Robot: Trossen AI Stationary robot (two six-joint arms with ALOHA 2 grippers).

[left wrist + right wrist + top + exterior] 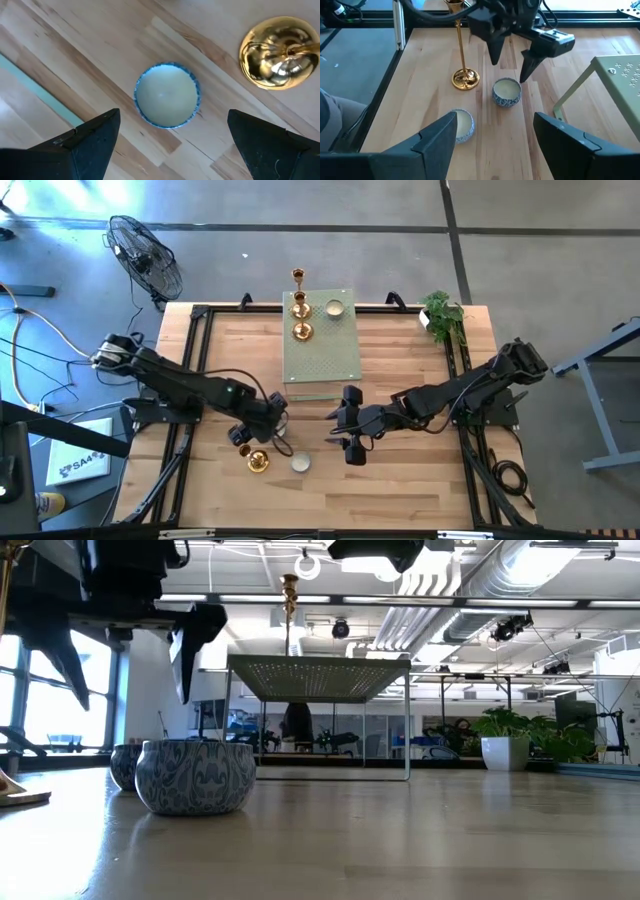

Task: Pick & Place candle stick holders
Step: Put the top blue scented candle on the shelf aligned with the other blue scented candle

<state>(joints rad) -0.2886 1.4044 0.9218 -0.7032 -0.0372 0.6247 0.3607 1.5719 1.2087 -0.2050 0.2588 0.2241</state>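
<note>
Cream cup (167, 94) w/ wax sits under open left end effector (512, 64); right end effector (350, 435) open.

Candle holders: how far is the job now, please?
Looks partly done: two gold holders and one cup sit on the green slab. In hand: the left hand hangs open over a cup. Left: that cup, a second cup and the gold holder on the table. The right hand holds nothing.
</note>
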